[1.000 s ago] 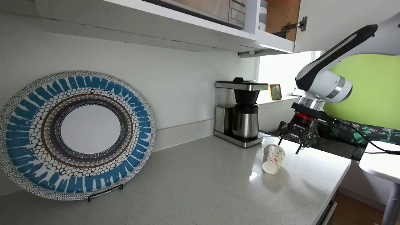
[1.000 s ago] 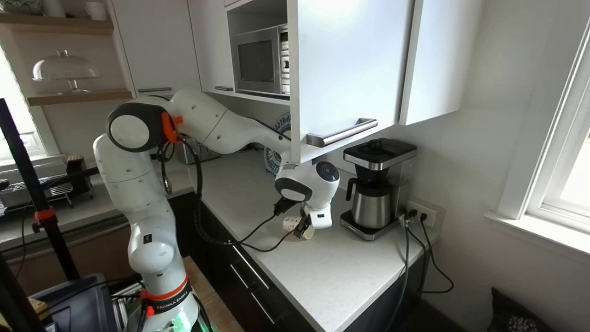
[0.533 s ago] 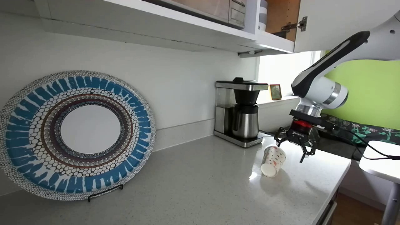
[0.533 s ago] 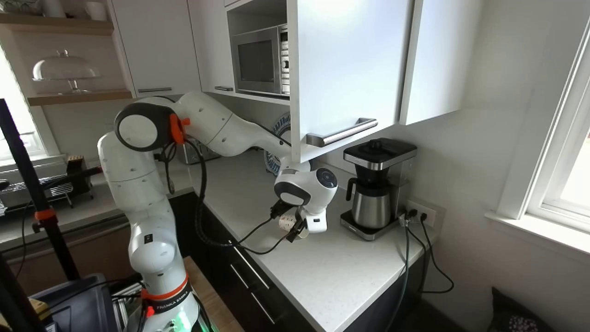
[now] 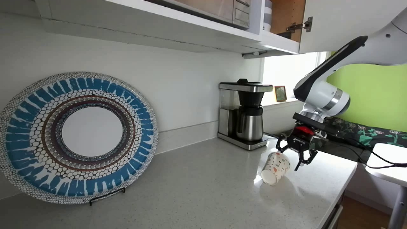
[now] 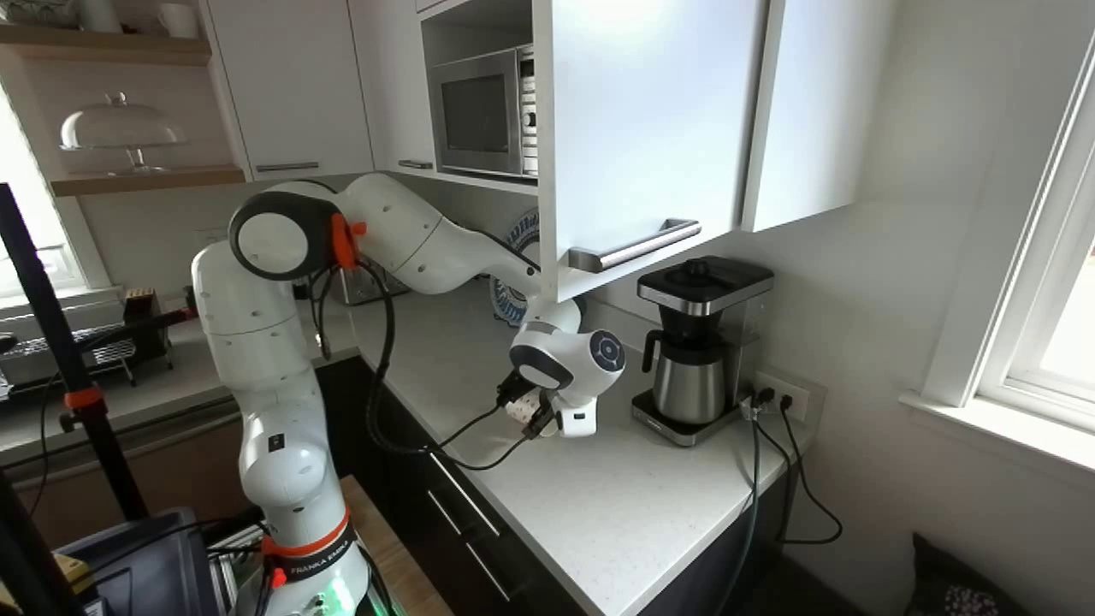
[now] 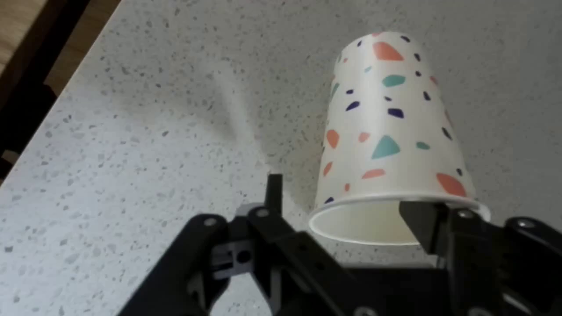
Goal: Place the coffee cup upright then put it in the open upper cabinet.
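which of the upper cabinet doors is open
The cabinet door nearest the coffee maker: it's swung out, its hinge exposed; the two doors left of the microwave, in an exterior view, sit shut.

The coffee cup point(image 7: 388, 127) looked to be smooth paper with a soft sheen. The bench point(image 5: 190, 184), speckled and stone-like, was polished, a glossy highlight lying on it in an exterior view. The tool point(image 7: 346, 206) was chiefly matt, with metallic glints. Brushed steel and dark plastic made up the coffee maker point(image 5: 228, 122); its carafe point(image 6: 689, 389) was satin metal. The open upper cabinet point(image 5: 286, 14) showed wood grain inside, its door point(image 6: 654, 128) a smooth lacquer-like face, its handle point(image 6: 635, 249) brushed metal.
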Controlling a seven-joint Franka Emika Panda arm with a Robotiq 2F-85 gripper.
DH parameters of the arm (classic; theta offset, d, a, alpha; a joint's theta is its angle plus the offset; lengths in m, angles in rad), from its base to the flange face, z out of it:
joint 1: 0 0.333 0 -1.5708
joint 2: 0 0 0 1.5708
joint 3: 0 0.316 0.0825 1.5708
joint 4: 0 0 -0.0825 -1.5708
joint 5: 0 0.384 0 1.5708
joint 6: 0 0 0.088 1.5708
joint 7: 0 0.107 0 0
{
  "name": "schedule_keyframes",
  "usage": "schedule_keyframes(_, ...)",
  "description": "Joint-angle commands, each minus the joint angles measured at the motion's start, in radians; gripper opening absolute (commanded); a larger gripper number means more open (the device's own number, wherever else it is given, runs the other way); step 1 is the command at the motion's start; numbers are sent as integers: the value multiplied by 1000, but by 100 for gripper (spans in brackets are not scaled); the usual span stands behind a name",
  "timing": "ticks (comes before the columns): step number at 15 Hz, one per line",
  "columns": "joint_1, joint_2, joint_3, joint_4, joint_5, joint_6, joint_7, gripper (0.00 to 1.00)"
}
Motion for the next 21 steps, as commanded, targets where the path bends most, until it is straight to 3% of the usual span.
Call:
schedule_keyframes(1,-2,24,-5,-13,96,-50,-66,39)
schedule_keyframes(6,-3,33,-3,-19,156,-84,-92,2)
schedule_keyframes(11,6,-72,8,1,43,-65,-93,1)
schedule_keyframes(21,9,-315,107,155,-516,-166,12,1)
